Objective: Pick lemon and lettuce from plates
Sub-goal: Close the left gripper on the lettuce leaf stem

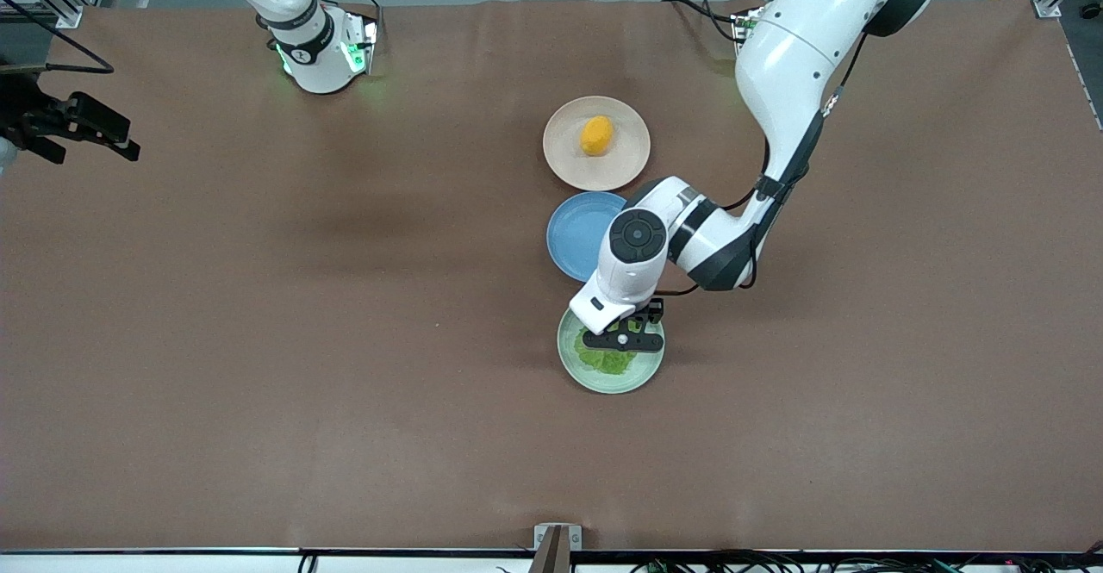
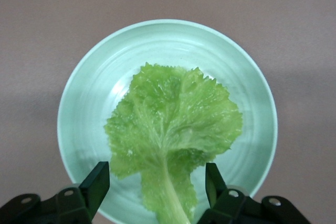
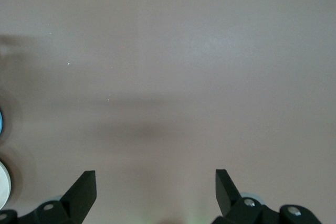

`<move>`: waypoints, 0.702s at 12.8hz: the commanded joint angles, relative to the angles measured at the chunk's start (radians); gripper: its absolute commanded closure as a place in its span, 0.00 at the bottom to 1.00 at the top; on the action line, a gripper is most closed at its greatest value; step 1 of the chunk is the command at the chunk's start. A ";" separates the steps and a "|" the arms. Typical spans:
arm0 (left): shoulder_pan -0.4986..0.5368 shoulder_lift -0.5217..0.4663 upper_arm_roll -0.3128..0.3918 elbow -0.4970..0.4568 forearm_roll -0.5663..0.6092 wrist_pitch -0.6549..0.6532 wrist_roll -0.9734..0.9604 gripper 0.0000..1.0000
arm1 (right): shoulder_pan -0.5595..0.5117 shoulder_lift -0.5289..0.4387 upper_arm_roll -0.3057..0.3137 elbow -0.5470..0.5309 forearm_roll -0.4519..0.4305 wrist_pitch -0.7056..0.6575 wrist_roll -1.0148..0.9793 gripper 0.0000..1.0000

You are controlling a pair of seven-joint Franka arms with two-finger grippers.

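The lettuce point(image 1: 607, 361) lies flat on the mint green plate point(image 1: 617, 385), the plate nearest the front camera. My left gripper point(image 1: 623, 345) is over this plate, open. In the left wrist view the left gripper point(image 2: 157, 176) has one finger on each side of the pale stalk of the lettuce point(image 2: 173, 124), which rests on the plate point(image 2: 86, 85). The lemon point(image 1: 596, 135) sits alone on the beige-pink plate point(image 1: 569, 168), farthest from the front camera. My right gripper point(image 3: 156, 182) is open and empty over bare table, waiting.
A blue plate point(image 1: 573, 228) lies between the two task plates, partly under the left arm. The right arm's base point(image 1: 319, 47) stands at the table's edge. Black hardware point(image 1: 77, 121) shows at the right arm's end of the table.
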 commanded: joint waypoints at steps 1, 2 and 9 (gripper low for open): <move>-0.003 0.033 0.001 0.024 0.033 0.018 0.008 0.27 | 0.000 0.004 -0.002 0.000 0.003 -0.004 0.009 0.00; -0.003 0.044 0.001 0.024 0.033 0.020 0.008 0.28 | -0.002 0.012 -0.002 0.000 0.000 0.001 0.005 0.00; -0.003 0.081 -0.001 0.024 0.028 0.055 0.005 0.69 | -0.025 0.030 -0.007 0.018 -0.003 0.038 0.003 0.00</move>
